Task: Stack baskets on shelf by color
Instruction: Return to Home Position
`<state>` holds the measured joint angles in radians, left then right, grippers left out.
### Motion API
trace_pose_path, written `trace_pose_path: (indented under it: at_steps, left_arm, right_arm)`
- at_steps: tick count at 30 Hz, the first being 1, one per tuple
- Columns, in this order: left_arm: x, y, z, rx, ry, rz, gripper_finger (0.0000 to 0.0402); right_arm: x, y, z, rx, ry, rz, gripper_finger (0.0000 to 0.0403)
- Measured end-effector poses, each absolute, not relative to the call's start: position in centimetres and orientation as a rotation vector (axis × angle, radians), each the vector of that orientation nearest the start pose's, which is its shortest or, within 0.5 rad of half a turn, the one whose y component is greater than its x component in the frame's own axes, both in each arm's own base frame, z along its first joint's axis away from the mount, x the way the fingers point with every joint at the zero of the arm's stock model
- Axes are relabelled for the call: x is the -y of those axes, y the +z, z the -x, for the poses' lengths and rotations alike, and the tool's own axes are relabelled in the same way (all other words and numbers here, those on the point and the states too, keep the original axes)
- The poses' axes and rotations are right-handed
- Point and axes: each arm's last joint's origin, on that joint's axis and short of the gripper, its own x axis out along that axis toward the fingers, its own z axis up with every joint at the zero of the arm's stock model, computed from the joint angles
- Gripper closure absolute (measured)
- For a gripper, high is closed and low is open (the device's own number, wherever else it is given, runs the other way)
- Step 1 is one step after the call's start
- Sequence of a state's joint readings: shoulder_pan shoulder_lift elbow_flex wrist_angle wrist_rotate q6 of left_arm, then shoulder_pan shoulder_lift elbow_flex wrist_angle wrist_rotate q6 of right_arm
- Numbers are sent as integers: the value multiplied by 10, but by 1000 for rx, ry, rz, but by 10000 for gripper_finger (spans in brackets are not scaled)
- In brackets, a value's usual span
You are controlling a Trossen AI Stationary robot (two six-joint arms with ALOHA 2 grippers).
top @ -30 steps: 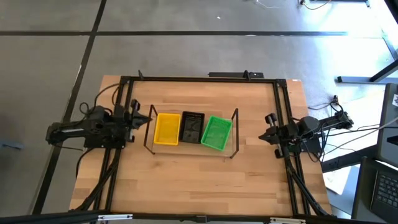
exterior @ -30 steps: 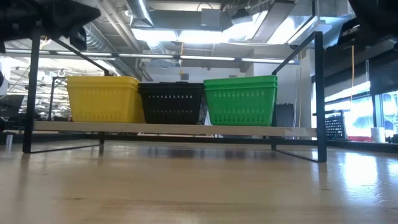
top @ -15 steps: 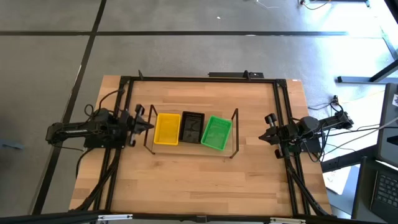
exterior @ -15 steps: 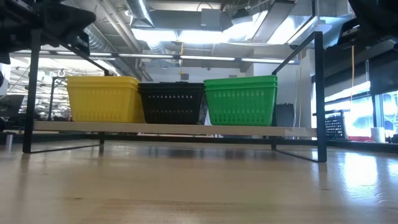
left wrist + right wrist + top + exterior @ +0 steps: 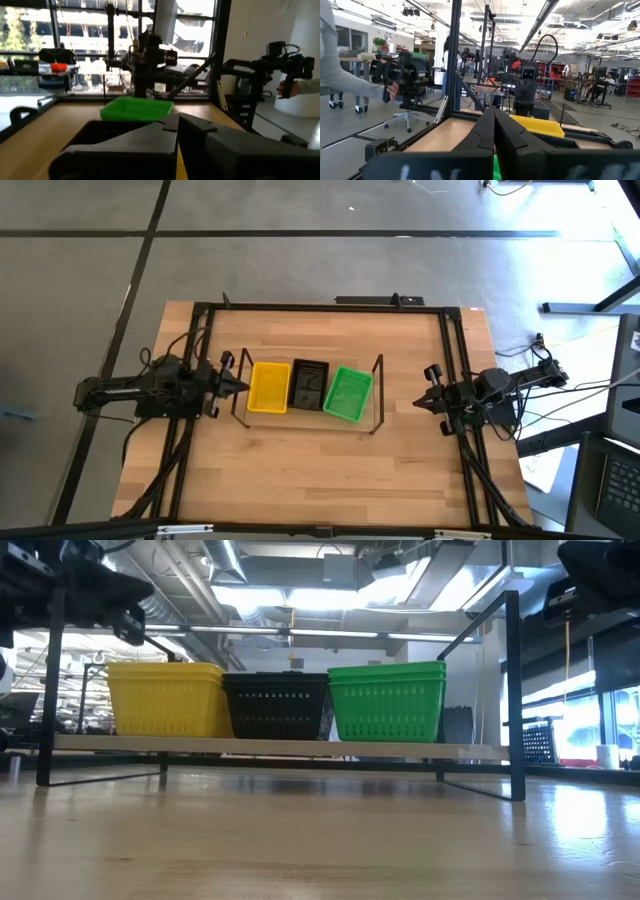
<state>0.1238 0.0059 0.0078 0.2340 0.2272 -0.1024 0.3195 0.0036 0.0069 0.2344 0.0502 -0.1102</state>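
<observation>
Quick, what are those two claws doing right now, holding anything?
Left claw: closed, holding nothing.
Right claw: closed, holding nothing.

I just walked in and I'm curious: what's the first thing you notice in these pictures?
Three bright stacks in a row on the shelf catch the eye first: yellow baskets on the left arm's side, black baskets in the middle, green baskets on the right arm's side. A dark arm waits at each end, the left end effector near the yellow end, the right end effector off past the green end, both shut and empty.
</observation>
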Motion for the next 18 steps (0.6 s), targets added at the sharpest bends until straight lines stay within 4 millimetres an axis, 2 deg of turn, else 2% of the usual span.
trace_pose_path:
  at_steps: [5,18]
  left_arm:
    - [-5,179,-96,136,-109,74,401]
    - [-5,177,-96,114,-106,47,401]
  right_arm:
    - [-28,188,-90,249,255,65,402]
    - [-28,188,-90,249,254,65,402]
